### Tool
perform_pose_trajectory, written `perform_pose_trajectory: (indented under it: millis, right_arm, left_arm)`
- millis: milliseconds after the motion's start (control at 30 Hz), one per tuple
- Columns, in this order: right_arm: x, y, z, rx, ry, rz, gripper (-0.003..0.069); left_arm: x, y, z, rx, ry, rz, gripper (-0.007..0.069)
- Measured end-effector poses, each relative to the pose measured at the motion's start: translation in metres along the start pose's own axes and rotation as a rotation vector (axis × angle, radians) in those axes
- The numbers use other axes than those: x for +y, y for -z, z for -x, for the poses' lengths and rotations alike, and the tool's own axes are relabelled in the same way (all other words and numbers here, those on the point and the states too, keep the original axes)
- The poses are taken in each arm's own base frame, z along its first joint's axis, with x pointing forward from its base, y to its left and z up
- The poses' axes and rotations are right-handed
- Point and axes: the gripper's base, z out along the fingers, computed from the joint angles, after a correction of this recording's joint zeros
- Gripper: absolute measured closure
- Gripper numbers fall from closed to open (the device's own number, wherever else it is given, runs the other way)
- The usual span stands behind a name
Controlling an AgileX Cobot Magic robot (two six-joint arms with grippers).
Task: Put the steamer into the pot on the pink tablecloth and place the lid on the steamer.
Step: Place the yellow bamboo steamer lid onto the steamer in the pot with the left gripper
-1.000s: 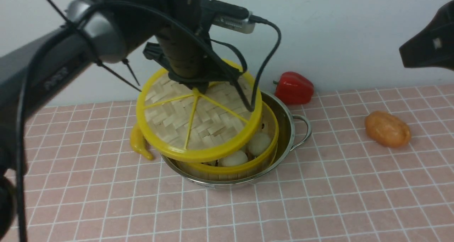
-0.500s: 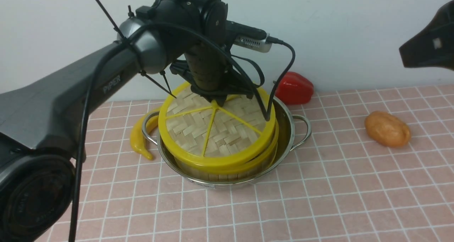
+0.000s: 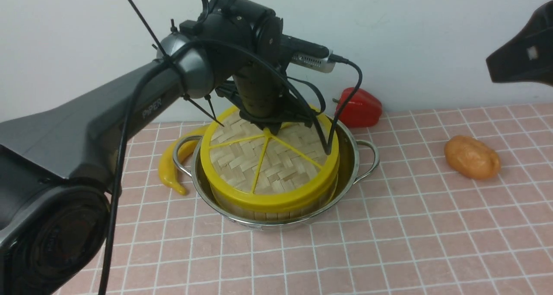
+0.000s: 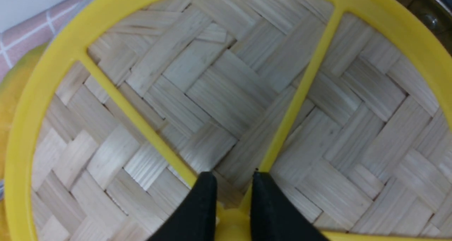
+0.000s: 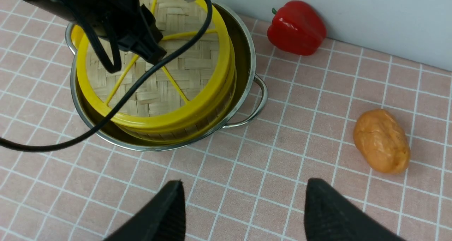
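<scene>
The steel pot (image 3: 351,157) stands on the pink tablecloth (image 3: 389,243). The steamer (image 3: 242,211) sits inside it; only its side wall shows under the lid (image 3: 268,167), and the buns are hidden. The lid lies flat on the steamer's top rim, and also shows in the left wrist view (image 4: 219,92) and the right wrist view (image 5: 166,89). My left gripper (image 4: 233,184) is shut on the lid's yellow central hub, seen from the front (image 3: 268,128) over the lid's middle. My right gripper (image 5: 243,195) is open and empty, held above the cloth to the right of the pot (image 5: 247,57).
A red bell pepper (image 3: 358,107) lies behind the pot by the wall. An orange potato-like lump (image 3: 472,157) lies on the right. A yellow banana (image 3: 170,169) lies against the pot's left side, by its left handle (image 3: 181,152).
My left gripper has carried the lid right and down. It went from tilted above the steamer, with buns showing, to lying flat on the steamer's rim. The right arm has not moved.
</scene>
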Motion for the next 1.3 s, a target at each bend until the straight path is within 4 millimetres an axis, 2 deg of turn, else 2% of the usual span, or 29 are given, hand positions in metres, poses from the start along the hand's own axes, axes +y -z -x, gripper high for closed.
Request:
perform_pose_trajectory:
  millis: [1300]
  right_arm:
    - [0.0,0.0,0.0,0.0,0.0,0.0,0.0211]
  left_arm:
    - [-0.004,-0.014,0.001,0.005,-0.008,-0.023,0.0509]
